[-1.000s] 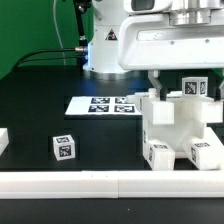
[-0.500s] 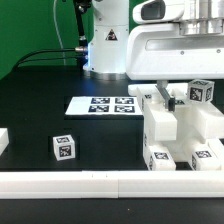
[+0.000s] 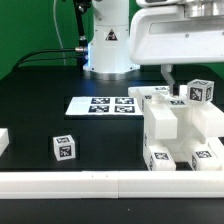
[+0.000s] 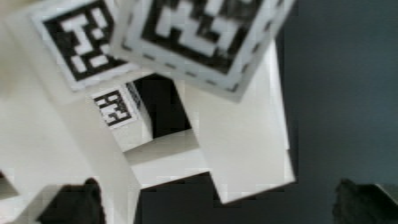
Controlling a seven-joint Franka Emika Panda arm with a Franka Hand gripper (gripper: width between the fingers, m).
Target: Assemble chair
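Note:
The chair (image 3: pixel 178 130) stands partly put together at the exterior view's right: white slabs and square blocks with black-and-white tags, and a tagged block (image 3: pixel 200 92) on top. My gripper (image 3: pixel 172 76) hangs just above it, open and empty. In the wrist view the gripper (image 4: pixel 217 206) has its dark fingertips (image 4: pixel 71 204) wide apart, with the chair's tagged white pieces (image 4: pixel 196 40) below them. One loose tagged white block (image 3: pixel 64 148) lies on the black table at the front left.
The marker board (image 3: pixel 103 104) lies flat in the middle of the table. A white piece (image 3: pixel 3 140) shows at the left edge. The long white border rail (image 3: pixel 100 184) runs along the front. The robot base (image 3: pixel 108 45) stands behind.
My gripper has risen from the chair's top and shifted slightly to the exterior view's right. The chair's upper pieces and the block on top have shifted toward the front; the loose block has stayed in place.

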